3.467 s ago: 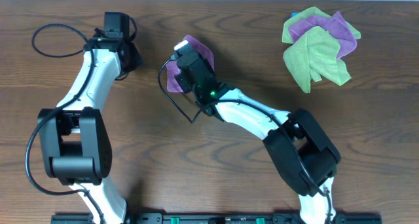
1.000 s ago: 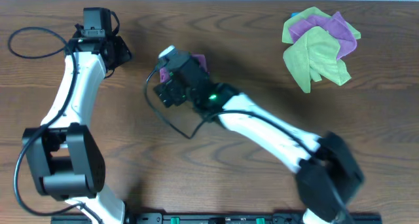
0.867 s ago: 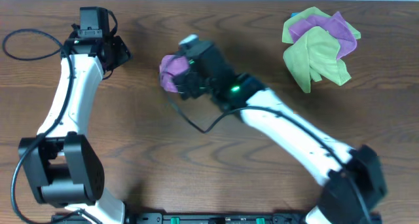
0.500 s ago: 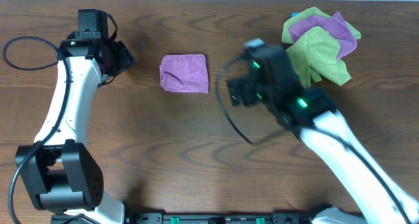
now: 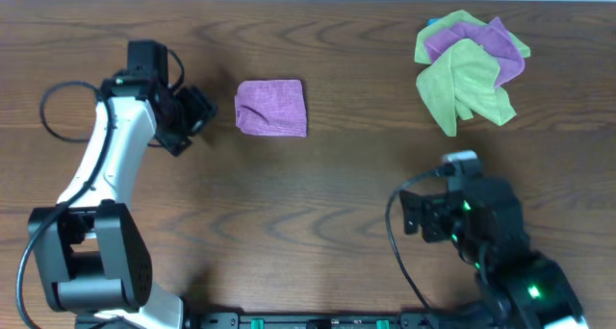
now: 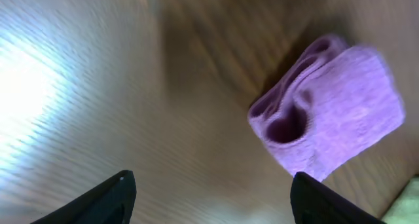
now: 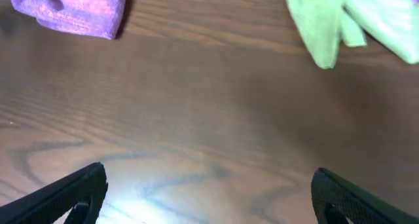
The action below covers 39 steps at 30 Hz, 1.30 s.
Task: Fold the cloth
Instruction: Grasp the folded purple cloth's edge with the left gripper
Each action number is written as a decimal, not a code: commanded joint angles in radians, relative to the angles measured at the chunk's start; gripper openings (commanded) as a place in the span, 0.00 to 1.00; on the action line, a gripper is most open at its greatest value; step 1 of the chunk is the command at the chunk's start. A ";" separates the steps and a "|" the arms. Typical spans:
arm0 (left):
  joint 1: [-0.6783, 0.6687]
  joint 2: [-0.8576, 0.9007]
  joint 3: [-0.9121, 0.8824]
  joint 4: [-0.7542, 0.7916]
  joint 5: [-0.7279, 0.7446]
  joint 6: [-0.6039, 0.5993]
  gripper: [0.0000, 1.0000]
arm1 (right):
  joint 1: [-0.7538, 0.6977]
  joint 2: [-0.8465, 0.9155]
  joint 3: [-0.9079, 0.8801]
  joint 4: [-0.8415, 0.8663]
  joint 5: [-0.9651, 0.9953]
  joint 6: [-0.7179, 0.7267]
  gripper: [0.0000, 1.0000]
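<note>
Retreating right hand (image 7: 209, 177), cloth (image 5: 271, 107) uncovered

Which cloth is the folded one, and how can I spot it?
Look at the brown wooden table, along its far half. Just right of the left gripper lies the cloth, a small light-purple folded pad lying alone. The pile of cloths at the far right is crumpled, lime-green mixed with darker purple.

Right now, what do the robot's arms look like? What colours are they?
The left arm has smooth white links and chunky black joints, with a thin black cable looping beside it. The right arm shows mostly black housing, small glowing green lights and another black cable. The fingers are black.
</note>
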<state>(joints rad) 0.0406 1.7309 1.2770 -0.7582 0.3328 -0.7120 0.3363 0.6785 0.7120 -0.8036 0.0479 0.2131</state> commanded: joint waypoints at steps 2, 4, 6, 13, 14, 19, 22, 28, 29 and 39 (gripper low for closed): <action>-0.017 -0.085 -0.140 0.100 0.113 -0.107 0.78 | -0.023 -0.049 -0.008 -0.028 0.000 0.074 0.99; -0.031 -0.126 -0.226 0.187 0.141 -0.146 0.80 | -0.023 -0.052 -0.008 -0.039 0.000 0.095 0.99; -0.043 -0.154 -0.294 0.257 0.159 -0.170 0.82 | -0.023 -0.052 -0.008 -0.052 0.000 0.095 0.99; -0.068 -0.166 -0.533 0.645 0.270 -0.277 0.88 | -0.023 -0.052 -0.008 -0.084 0.000 0.093 0.99; -0.085 -0.166 -0.584 0.754 0.268 -0.311 0.89 | -0.023 -0.052 -0.008 -0.084 0.000 0.094 0.99; -0.141 -0.165 -0.622 0.879 0.187 -0.328 0.91 | -0.023 -0.052 -0.008 -0.084 0.000 0.094 0.99; -0.166 -0.161 -0.622 0.890 0.129 -0.328 0.91 | -0.023 -0.052 -0.008 -0.084 0.000 0.094 0.99; -0.173 -0.113 -0.622 0.971 0.082 -0.328 0.90 | -0.023 -0.052 -0.008 -0.084 0.000 0.094 0.99; -0.173 -0.101 -0.622 0.987 0.082 -0.330 0.90 | -0.023 -0.052 -0.008 -0.084 0.000 0.094 0.99; -0.174 -0.011 -0.622 1.120 0.064 -0.367 0.88 | -0.023 -0.052 -0.008 -0.084 0.000 0.094 0.99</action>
<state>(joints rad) -0.1314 1.7008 0.6605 0.3500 0.4263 -1.0737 0.3218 0.6308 0.7090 -0.8864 0.0475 0.2893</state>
